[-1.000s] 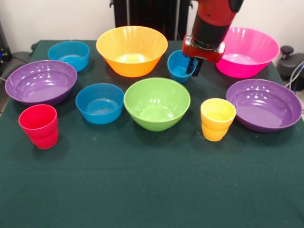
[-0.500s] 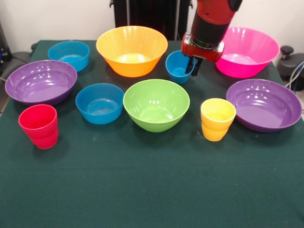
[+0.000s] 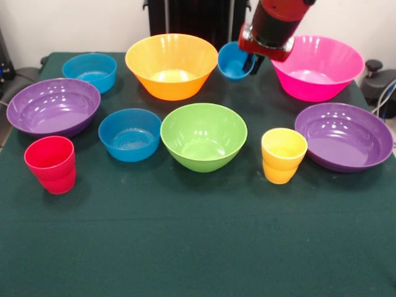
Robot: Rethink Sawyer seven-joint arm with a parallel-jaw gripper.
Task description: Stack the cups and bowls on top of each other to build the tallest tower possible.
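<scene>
My gripper (image 3: 249,62) is shut on the rim of the blue cup (image 3: 233,62) and holds it tilted in the air between the orange bowl (image 3: 171,65) and the pink bowl (image 3: 318,68). On the table stand the lime green bowl (image 3: 203,136), two small blue bowls (image 3: 130,133) (image 3: 90,70), two purple bowls (image 3: 52,106) (image 3: 344,136), the red cup (image 3: 51,164) and the yellow cup (image 3: 283,154). All stand apart, none nested.
The dark green tablecloth (image 3: 198,241) covers the table, with bare cloth along the near side. The robot's black pedestal (image 3: 192,18) stands behind the orange bowl.
My gripper has risen with the blue cup, lifting it off the table and up toward the far side. The green bowl shifted slightly. The other things have not moved.
</scene>
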